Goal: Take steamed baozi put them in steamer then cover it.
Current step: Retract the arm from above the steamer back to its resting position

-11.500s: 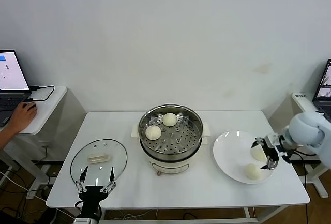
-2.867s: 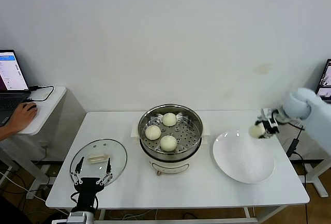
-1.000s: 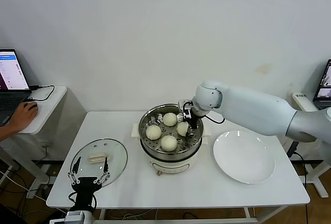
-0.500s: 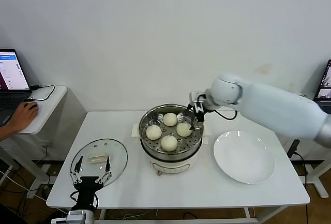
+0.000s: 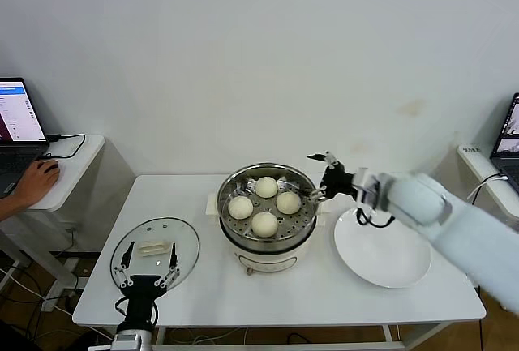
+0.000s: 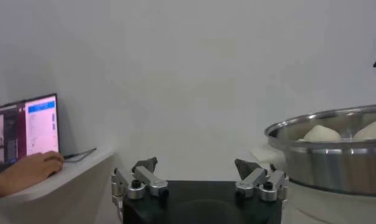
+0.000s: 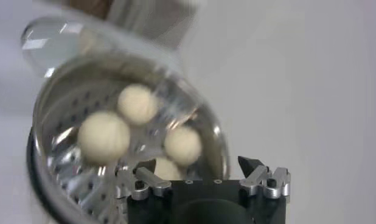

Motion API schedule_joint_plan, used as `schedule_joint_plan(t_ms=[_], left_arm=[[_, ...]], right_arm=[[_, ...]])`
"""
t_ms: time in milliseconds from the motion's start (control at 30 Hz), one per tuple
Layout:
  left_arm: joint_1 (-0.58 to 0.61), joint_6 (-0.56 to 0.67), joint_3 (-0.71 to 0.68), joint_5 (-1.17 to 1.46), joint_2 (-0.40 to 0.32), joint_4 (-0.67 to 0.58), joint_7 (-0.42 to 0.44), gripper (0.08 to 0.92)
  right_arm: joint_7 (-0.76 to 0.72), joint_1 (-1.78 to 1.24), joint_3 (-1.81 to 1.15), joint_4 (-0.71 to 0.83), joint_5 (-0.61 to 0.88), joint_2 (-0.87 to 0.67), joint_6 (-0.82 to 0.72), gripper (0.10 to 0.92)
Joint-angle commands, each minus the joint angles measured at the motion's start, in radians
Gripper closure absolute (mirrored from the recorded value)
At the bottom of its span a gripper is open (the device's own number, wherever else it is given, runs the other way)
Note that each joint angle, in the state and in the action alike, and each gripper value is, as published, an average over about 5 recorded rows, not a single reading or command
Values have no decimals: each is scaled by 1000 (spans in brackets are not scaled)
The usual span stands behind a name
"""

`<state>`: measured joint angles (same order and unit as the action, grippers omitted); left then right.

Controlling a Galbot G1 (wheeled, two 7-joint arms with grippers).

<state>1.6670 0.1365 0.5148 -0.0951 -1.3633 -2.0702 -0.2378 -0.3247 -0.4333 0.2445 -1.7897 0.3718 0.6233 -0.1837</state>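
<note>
Baozi [image 5: 265,201] — four steamed baozi — sit on the perforated tray inside the steamer [image 5: 268,246], which stands mid-table [image 5: 324,294]. Just beside the steamer's rim, on the side toward the white plate [image 5: 381,247], the right gripper [image 5: 318,177] hangs with its fingers spread and nothing between them. On the steamer's other side the cover [image 5: 154,252] lies flat on the table (handle up). The left gripper [image 5: 146,272] is at the cover's near edge, fingers apart, well above the glass.
</note>
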Motion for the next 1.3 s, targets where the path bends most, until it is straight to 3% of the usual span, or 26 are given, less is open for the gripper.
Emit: schedule_joint_plan(t_ms=[33,333,700,900,1300], left_arm=[[3,66,0,-160,-13,30,-50,177],[17,69,65,-667,-15,94,-94,177],[67,-56,151,-1157,54,137,13,177],[-37,-80,140,-1250,83,208,42,177],[-300,-89,104,-1232,171,500,92,177]], right_arm=[[159,-991,-925,-124,-210,425,404,202],[108,-1222,-1058,-134,-246,753,463,202],[194,-1263,-1144,-134,-278,810,430,203],[238,-1255,-1151,-92,-299,833,422,202],[248,-1280,-1175,-108,-320,867,422,202]])
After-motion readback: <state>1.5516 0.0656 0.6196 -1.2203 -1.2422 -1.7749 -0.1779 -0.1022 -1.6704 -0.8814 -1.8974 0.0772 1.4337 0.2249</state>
